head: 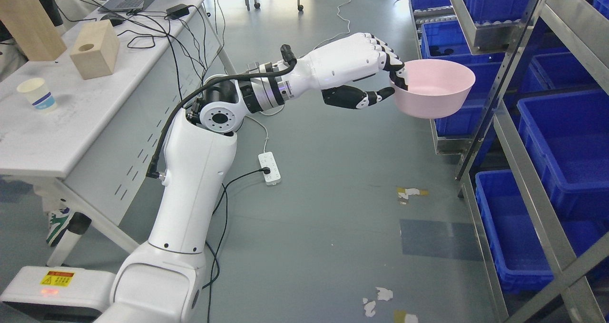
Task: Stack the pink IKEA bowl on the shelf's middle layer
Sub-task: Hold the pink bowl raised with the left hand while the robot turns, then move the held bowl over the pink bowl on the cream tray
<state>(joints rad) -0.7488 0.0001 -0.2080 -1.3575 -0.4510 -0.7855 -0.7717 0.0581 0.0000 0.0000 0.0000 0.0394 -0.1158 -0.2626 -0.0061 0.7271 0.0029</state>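
The left arm (190, 190) rises from the lower left and extends across the grey floor (333, 194). Its left hand (366, 71) pinches the near rim of the pink bowl (435, 94), fingers inside, thumb outside. The bowl hangs upright in mid-air just beside the metal shelf (514, 137) holding blue bins (566, 137).
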